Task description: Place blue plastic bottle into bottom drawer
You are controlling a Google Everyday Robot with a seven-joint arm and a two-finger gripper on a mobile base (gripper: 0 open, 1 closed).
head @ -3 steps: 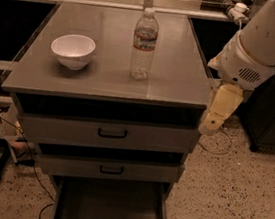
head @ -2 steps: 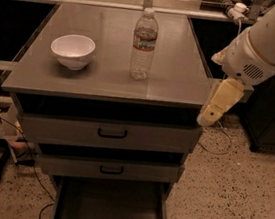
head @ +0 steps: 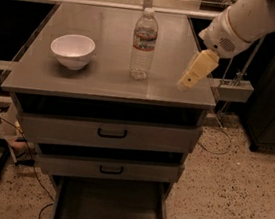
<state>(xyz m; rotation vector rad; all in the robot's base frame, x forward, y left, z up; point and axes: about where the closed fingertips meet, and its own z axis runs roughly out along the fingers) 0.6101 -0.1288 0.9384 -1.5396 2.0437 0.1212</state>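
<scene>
The blue plastic bottle (head: pixel 144 43) stands upright near the middle of the cabinet top, clear with a white cap and a red-white label band. My gripper (head: pixel 187 83) hangs over the right part of the top, about a hand's width right of the bottle and apart from it, its cream fingers pointing down and left. The white arm reaches in from the upper right. At the foot of the cabinet the bottom drawer (head: pixel 109 206) is pulled out, a grey tray with a dark flat inside.
A white bowl (head: pixel 72 50) sits on the left of the cabinet top (head: pixel 106 79). Two drawers with black handles (head: pixel 112 134) are shut above the bottom one. Cables and a dark stand lie on the speckled floor at left; a dark cabinet stands at right.
The gripper has swung left, from beside the cabinet's right front corner to over the right part of the top, closer to the bottle. Bottle and bowl have not moved.
</scene>
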